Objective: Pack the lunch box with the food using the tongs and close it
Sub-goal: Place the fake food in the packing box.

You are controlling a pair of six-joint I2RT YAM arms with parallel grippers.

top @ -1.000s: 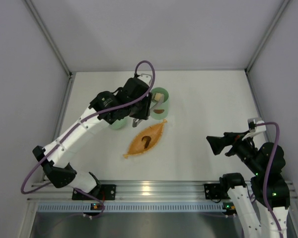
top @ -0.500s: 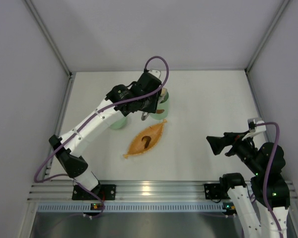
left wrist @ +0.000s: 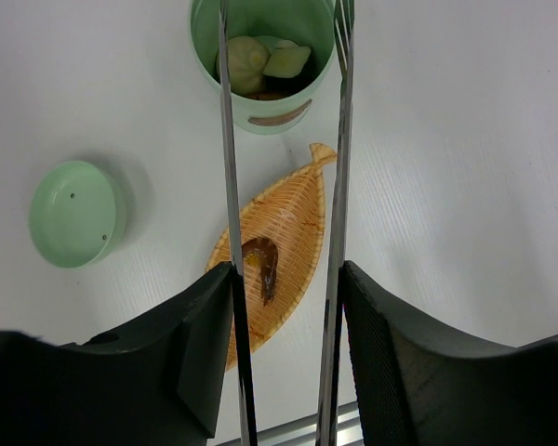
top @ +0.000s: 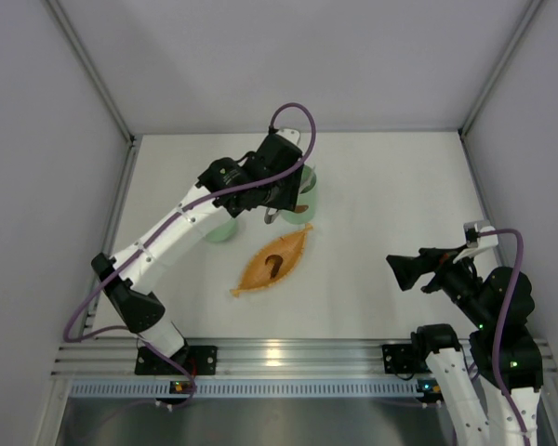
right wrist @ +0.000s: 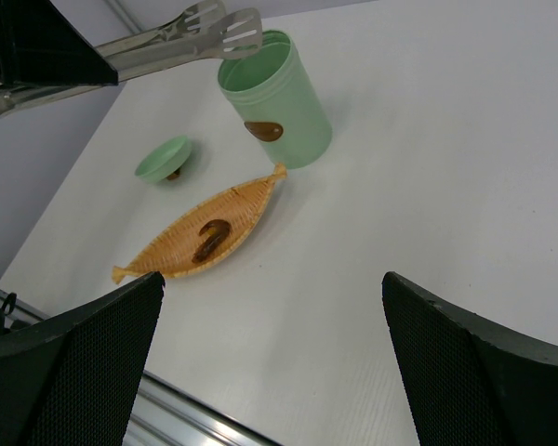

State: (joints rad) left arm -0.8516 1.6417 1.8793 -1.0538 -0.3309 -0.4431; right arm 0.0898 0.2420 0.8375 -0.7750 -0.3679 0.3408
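Left gripper [left wrist: 286,269] clasps slim silver metal tongs [right wrist: 232,32] above the lidless mint-green cylindrical lunch box [right wrist: 279,116]; right gripper [right wrist: 272,279] gapes empty.

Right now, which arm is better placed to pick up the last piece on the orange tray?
Left. The left gripper holds the tongs above the lunch box, beside the tray with the dark piece. The right gripper hangs open and empty, far aside.

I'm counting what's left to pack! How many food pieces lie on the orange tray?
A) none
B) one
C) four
B: one dark brown piece lies on the orange tray; the other pieces sit inside the lunch box.
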